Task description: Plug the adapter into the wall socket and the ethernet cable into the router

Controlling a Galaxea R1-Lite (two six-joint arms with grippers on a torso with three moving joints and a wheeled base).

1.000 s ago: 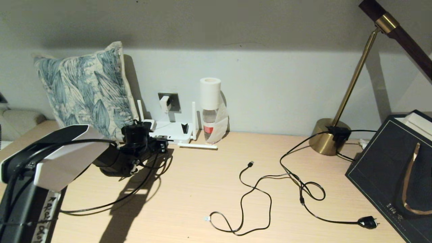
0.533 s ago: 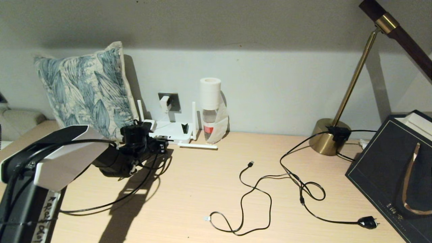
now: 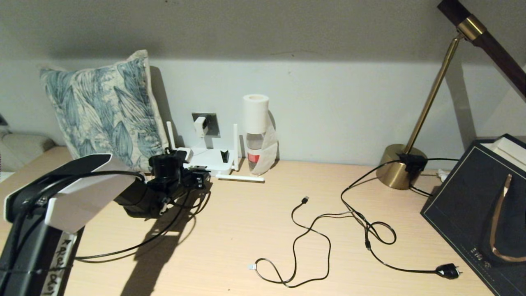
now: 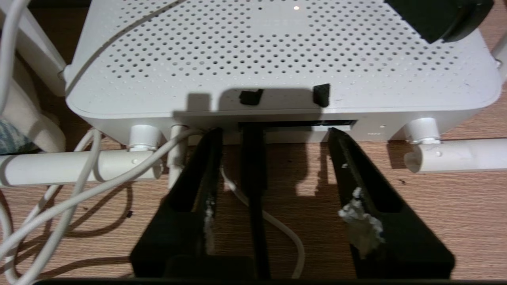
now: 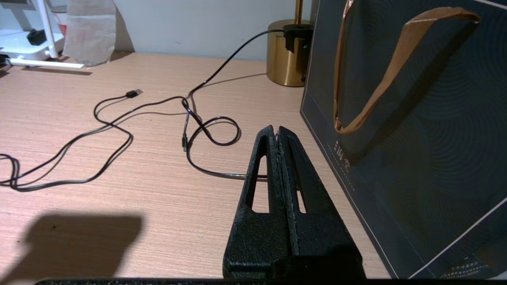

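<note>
The white router (image 3: 210, 159) lies against the wall, and its dotted top (image 4: 277, 51) fills the left wrist view. My left gripper (image 4: 275, 134) (image 3: 200, 179) stands open, with its tips at the router's port edge. The black ethernet cable (image 4: 253, 174) runs between the fingers into a dark port, nearer one finger and not pinched. It trails back over the table (image 3: 135, 246). The white adapter (image 3: 200, 126) sits in the grey wall socket (image 3: 211, 124), and its thin white cord (image 4: 277, 229) crosses under the gripper. My right gripper (image 5: 276, 130) is shut on nothing, low over the table beside the bag.
A leaf-print pillow (image 3: 102, 107) leans left of the router. A bottle capped with a paper roll (image 3: 255, 131) stands to the router's right. A black USB cable (image 3: 306, 230), the lamp's cord with its black plug (image 3: 447, 270), the brass lamp base (image 3: 396, 166) and a dark gift bag (image 3: 481, 205) occupy the right half.
My left arm has edged slightly to the right and toward the router. Nothing else has moved.
</note>
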